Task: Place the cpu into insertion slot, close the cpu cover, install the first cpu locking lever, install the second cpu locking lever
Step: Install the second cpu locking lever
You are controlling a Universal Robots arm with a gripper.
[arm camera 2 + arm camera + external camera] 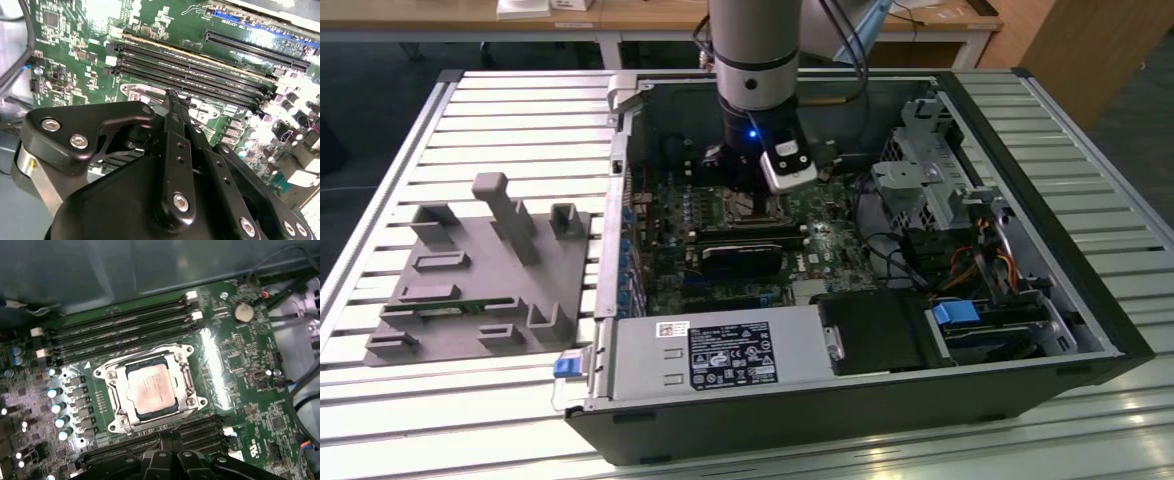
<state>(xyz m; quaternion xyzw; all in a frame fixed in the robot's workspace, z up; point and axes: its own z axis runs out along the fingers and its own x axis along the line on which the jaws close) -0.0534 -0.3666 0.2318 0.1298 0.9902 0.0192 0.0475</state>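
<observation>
The cpu (150, 388) is sitting in the insertion slot (118, 418) with the cpu cover (184, 381) lying closed around it, on the motherboard (235, 365). The tool (171, 441) is hovering just beside the socket, fingers pressed together, holding nothing. Judging by this, a locking lever (186, 416) is being worked; it wants a precise push down.

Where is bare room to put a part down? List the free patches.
Free: bare table slats between the grey fixture and the near edge, and slats behind that fixture. Crowded: inside the computer case, where the gripper hangs over the motherboard.
</observation>
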